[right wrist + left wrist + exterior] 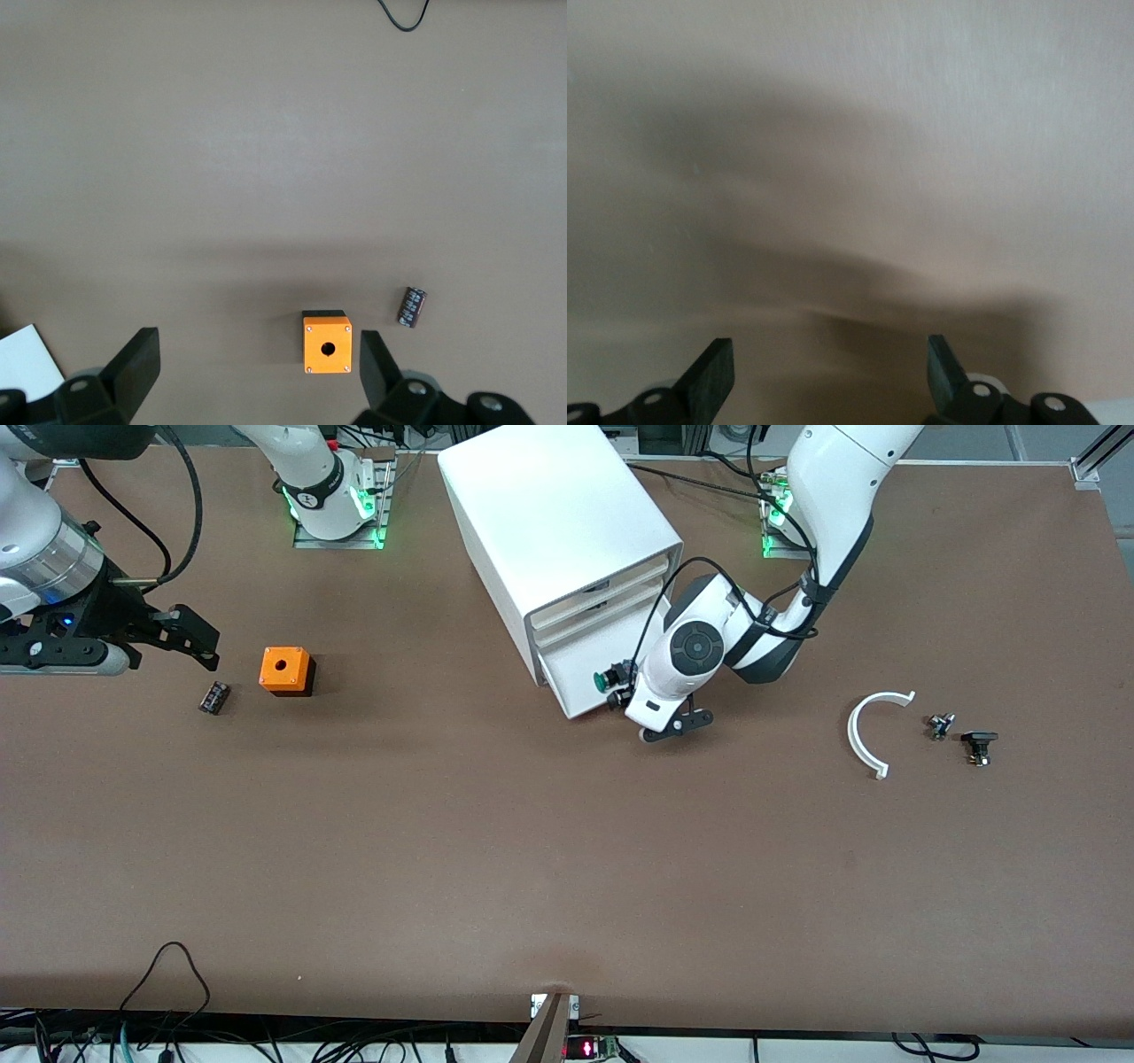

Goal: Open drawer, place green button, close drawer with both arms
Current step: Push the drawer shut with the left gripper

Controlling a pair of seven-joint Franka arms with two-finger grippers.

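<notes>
Left tool (620,691) apparently at drawer (580,682), tilted sideways.

One button (608,680), one drawer cabinet (567,558), two arms (709,638).

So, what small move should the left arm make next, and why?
Probably ease the left gripper onto the bottom drawer front to push it shut. The bottom drawer looks open, and the gripper's jaws are open and empty, close to a pale surface. The button is already inside. The right gripper waits, open.
</notes>
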